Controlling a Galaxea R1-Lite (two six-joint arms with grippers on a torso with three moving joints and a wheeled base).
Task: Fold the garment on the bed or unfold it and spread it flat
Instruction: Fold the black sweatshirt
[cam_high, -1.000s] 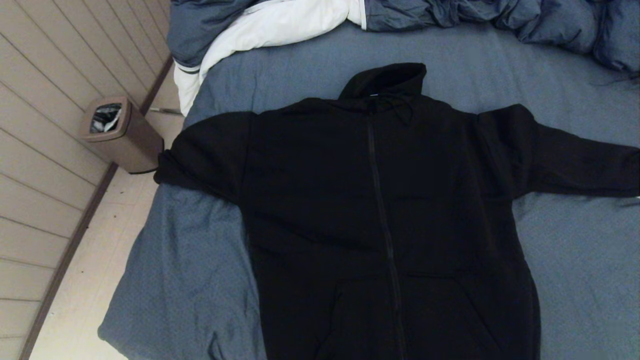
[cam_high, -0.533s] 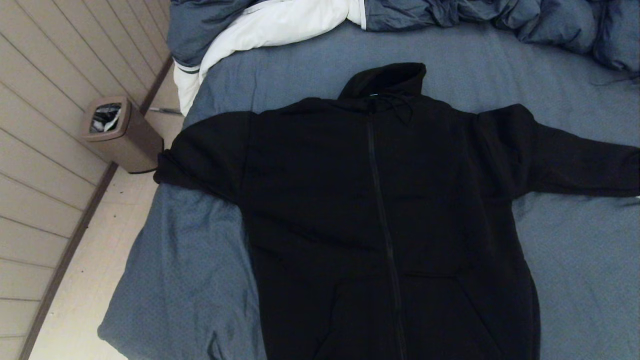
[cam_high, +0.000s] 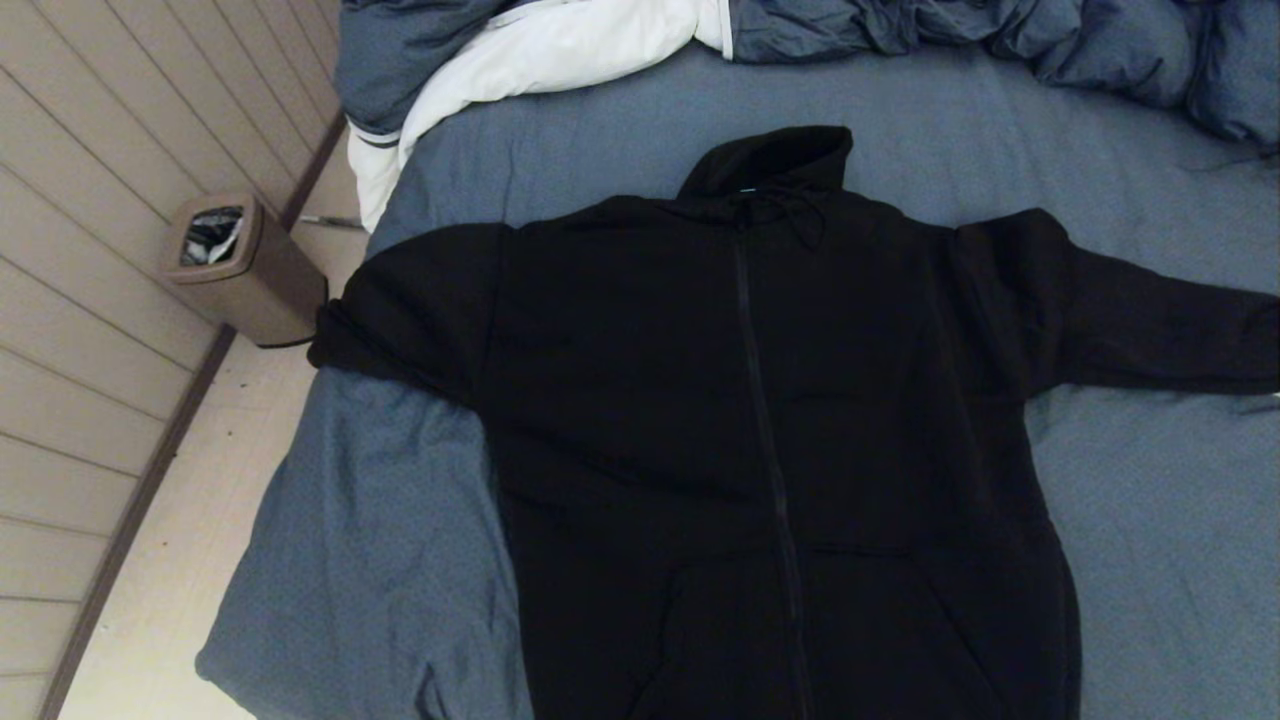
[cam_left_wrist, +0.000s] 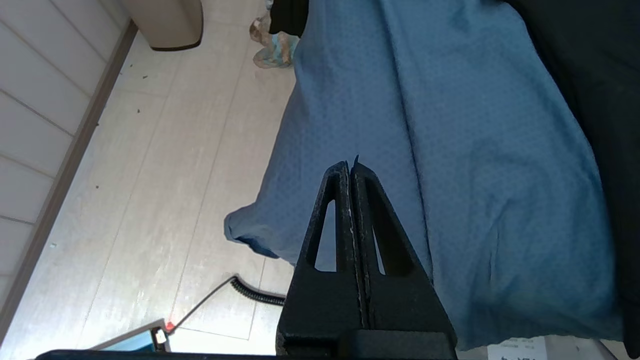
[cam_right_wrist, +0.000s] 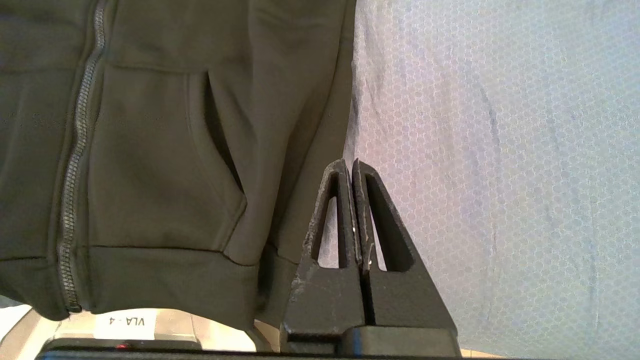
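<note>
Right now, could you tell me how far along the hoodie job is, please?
Done: the black zip-front hoodie lies spread flat, zipped, sleeves out, on the blue-grey sheeted bed. In hand: nothing; the left gripper and right gripper are shut and empty at the near edge. Left: every fold.

Setting: home bedroom. Bed (cam_high: 1150, 520) with blue-grey sheet fills most of frame. Rumpled navy and white duvet (cam_high: 560, 45) bunched along top edge. Black hoodie (cam_high: 760, 420) spread at centre. Small brown waste bin (cam_high: 245, 270) with liner at left, on pale floor (cam_high: 160, 590), against panelled wall (cam_high: 90, 150).
</note>
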